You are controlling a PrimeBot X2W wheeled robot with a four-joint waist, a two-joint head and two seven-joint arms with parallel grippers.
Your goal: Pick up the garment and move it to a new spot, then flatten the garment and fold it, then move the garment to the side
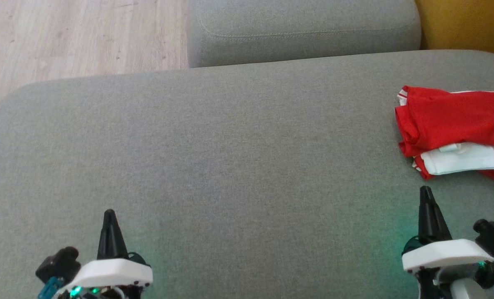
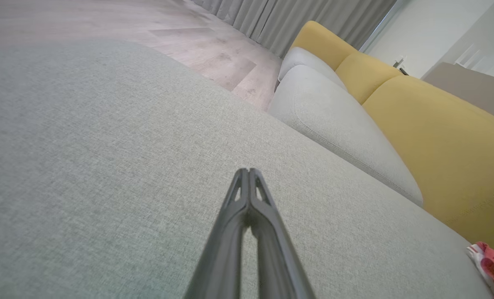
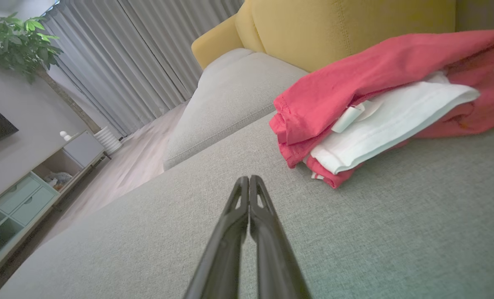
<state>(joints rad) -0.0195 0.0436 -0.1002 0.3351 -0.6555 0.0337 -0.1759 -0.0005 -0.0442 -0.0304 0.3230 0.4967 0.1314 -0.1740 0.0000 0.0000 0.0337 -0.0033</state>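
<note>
At the far left of my head view, beyond the rounded edge of the wide grey seat cushion (image 1: 230, 145), I see pale wood floor (image 1: 77, 37). Low on the left, my left gripper (image 1: 109, 213) points across bare upholstery with its two dark fingers pressed together, holding nothing; its wrist view shows the tips meeting. I cannot tell whether they touch the fabric. Top centre, a second grey cushion (image 1: 301, 29) butts against the wide one, with the yellow backrest (image 1: 463, 25) to its right. Low on the right, my right gripper (image 1: 425, 190) is likewise closed tight and empty. The red and white garment (image 1: 450, 120) lies as a folded bundle on the seat cushion at the right edge, near the right gripper's tips but apart from them, a white layer and small label showing on its near side
</note>
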